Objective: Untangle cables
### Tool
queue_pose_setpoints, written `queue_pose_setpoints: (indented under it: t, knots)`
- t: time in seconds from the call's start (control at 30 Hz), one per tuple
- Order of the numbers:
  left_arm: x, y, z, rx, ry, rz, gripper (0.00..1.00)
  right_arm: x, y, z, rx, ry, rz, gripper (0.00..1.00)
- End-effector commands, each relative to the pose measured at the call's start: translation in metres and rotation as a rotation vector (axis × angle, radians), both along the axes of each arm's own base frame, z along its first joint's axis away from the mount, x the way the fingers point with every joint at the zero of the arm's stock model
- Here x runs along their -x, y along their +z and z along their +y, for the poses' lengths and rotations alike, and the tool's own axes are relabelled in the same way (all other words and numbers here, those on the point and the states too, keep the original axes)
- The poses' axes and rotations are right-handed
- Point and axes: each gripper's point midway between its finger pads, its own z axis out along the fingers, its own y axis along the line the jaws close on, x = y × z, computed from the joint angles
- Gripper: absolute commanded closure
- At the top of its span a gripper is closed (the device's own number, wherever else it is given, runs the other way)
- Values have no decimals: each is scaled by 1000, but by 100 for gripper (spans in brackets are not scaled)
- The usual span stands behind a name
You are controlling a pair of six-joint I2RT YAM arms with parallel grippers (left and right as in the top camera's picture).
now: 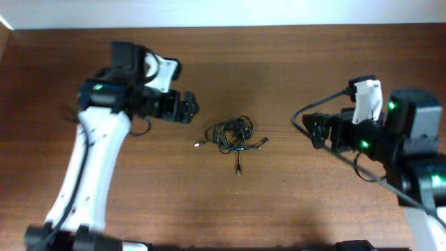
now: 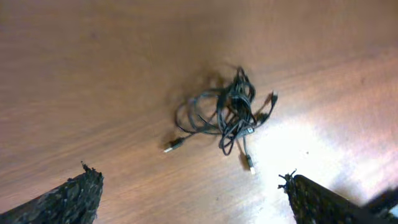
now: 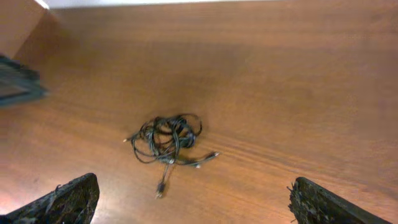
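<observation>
The cables (image 1: 232,136) lie in one tangled black bundle on the wooden table's middle, with several small plug ends sticking out to the left, right and front. They also show in the left wrist view (image 2: 227,115) and the right wrist view (image 3: 168,140). My left gripper (image 1: 187,107) hovers left of the bundle, open and empty, its fingers spread wide in the left wrist view (image 2: 189,193). My right gripper (image 1: 315,130) hovers right of the bundle, open and empty, fingers spread wide in the right wrist view (image 3: 193,199).
The brown wooden table (image 1: 230,202) runs to a pale wall along the back edge. A thick black arm cable (image 1: 306,108) loops beside my right gripper. Part of the other arm (image 3: 15,81) shows at the left edge of the right wrist view.
</observation>
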Motion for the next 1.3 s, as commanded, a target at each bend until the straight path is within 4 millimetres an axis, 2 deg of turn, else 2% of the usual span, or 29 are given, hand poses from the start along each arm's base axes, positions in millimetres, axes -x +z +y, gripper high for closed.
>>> queue_pose_setpoints:
  t: [0.0,0.07,0.1,0.13,0.17,0.23,0.27,0.37,0.4,0.47,0.5,0.57,0.63,0.67,0.77,0.87,0.9,0.93,0.97,1.07,1.17,1.27]
  knots:
    - [-3,-48,-31,-54,-105,119,9,-7,-18,10,-32,37,94,4]
    - [0,-71,-45,-81,-197,157,17,-10,-30,10,-28,36,147,7]
    - [2,-83,-53,-96,-250,173,34,-12,-36,11,-27,35,168,7]
    - [2,-95,-60,-106,-283,190,46,-14,-40,11,-26,35,182,7]
    - [2,-104,-64,-109,-295,206,51,-15,-42,11,-25,35,190,7]
    - [3,-136,-77,-123,-326,268,53,-16,-46,11,-24,35,202,7]
    - [6,-149,-83,-126,-343,296,59,-16,-46,11,-24,35,202,7]
    - [11,-168,-97,-134,-383,325,69,-17,-48,11,-24,34,208,7]
    - [12,-174,-101,-138,-391,327,76,-17,-47,11,-24,35,208,7]
    - [9,-176,-102,-136,-391,318,100,-17,-48,11,-24,34,211,7]
    - [6,-175,-103,-133,-391,307,100,-17,-48,11,-24,35,212,7]
    - [0,-162,-106,-116,-351,303,100,-17,-48,11,-24,34,212,7]
    - [-7,-114,-116,-48,-356,258,100,-18,-47,11,-49,6,225,8]
    - [-10,-74,-119,-25,-361,221,100,-19,-47,12,-74,-14,238,8]
    - [5,-27,-132,103,-393,252,100,-29,-46,25,-159,8,250,15]
    - [24,-11,-148,256,-467,301,100,-40,-61,37,-230,24,325,26]
    - [29,-1,-157,332,-494,307,100,-44,-71,40,-231,31,360,42]
    - [31,5,-162,378,-508,312,100,-46,-78,43,-229,37,375,50]
    - [34,12,-167,433,-523,319,100,-51,-85,47,-228,48,388,54]
    - [41,31,-178,558,-549,340,100,-63,-94,59,-227,89,376,55]
    - [47,48,-185,667,-572,359,100,-66,-99,68,-196,141,352,54]
    - [53,59,-188,741,-579,389,100,-77,-116,70,-192,137,375,53]
